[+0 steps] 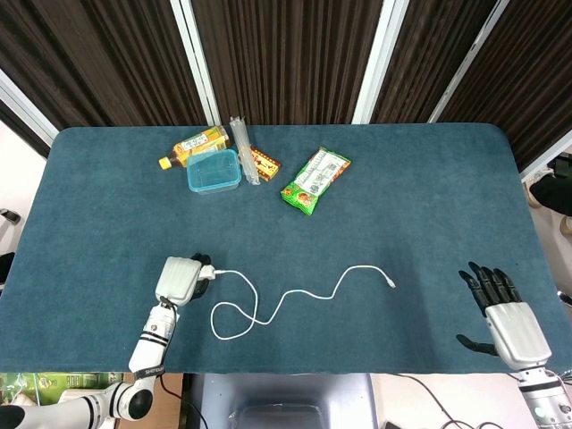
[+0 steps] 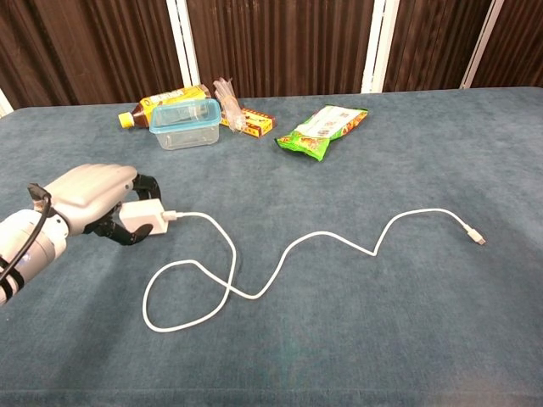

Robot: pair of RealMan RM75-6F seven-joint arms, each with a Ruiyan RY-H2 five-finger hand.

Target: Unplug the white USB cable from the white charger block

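Table: teal carpeted tabletop [image 1: 402, 197] under both hands.
Right hand: grey-backed, black-fingered hand [image 1: 505, 313] at the near edge, fingers spread apart, holding nothing.
Left hand: grey-backed hand [image 2: 89, 197] with black fingers curled around the charger.
Cable: thin white USB cable [image 2: 280, 263] loops away from those fingers, still plugged in.
Charger: small white square charger block [image 2: 144, 216] clamped between the left hand's fingers.

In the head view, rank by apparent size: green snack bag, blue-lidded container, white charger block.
1. green snack bag and blue-lidded container: look alike, no ranking.
2. white charger block: clearly smallest, partly hidden under the left robot hand.
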